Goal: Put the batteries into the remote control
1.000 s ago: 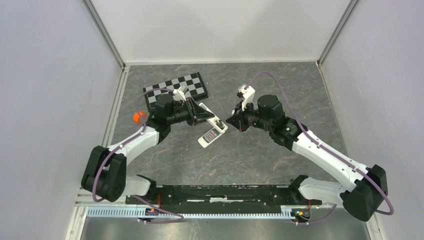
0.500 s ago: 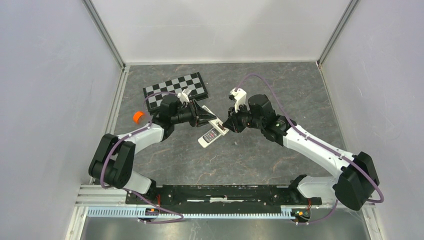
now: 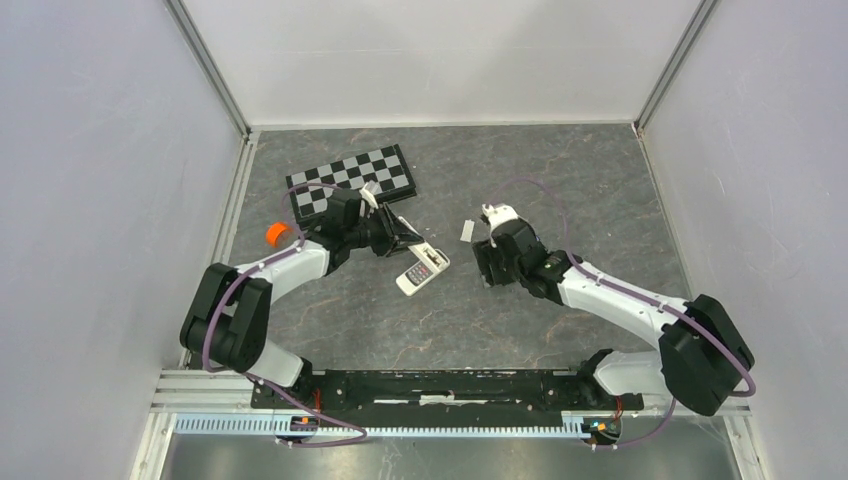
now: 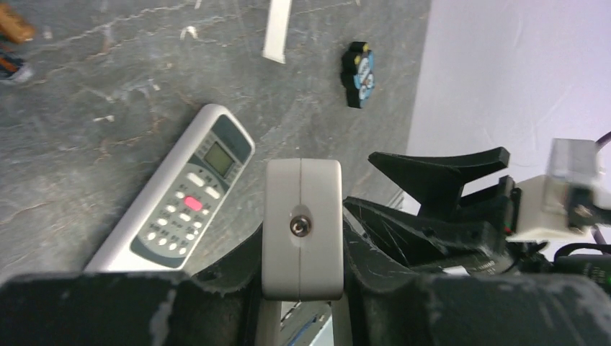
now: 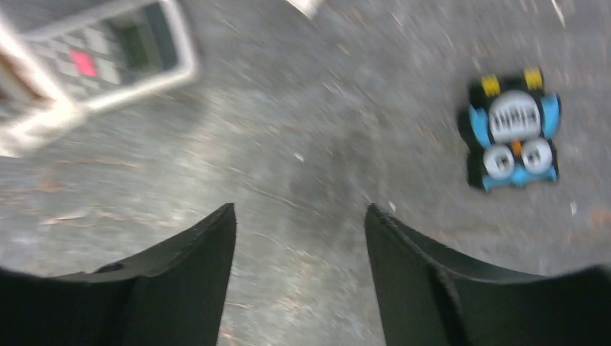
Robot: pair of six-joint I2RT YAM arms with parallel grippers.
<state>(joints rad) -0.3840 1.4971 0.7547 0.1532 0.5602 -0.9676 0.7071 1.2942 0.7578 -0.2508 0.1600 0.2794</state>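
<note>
We judge the job to be partway: the remote is in hand, but no view shows a cell seated or a cover closed, and we cannot pick out the batteries anywhere. What is left, as far as we can see, is seating the cells and shutting the recess

From the left of the worktop (image 3: pixel 560 180), a small orange piece (image 3: pixel 275 234) and a checkerboard (image 3: pixel 350 178) lie aside and look to play no part. Next is the white remote (image 4: pixel 301 216), lifted off the surface. The left jaws stand narrow and clamp it by its long sides, so its end face looks straight into the left wrist camera. A small metal point sits in the middle of that face. The battery recess faces up, open to the top camera, but we cannot tell whether anything is in it. Just beside it the grey remote (image 4: pixel 180 216) lies flat, buttons up, touched by nothing

Further right a thin white strip (image 4: pixel 277 29) lies loose; we guess it may be the battery cover, though it is too small to be sure. Then the right jaws stand wide with nothing between them, hanging over bare surface, apart from both remotes. Last on the right lies the black-and-blue gadget (image 5: pixel 513 130), near those jaws but not touched
</note>
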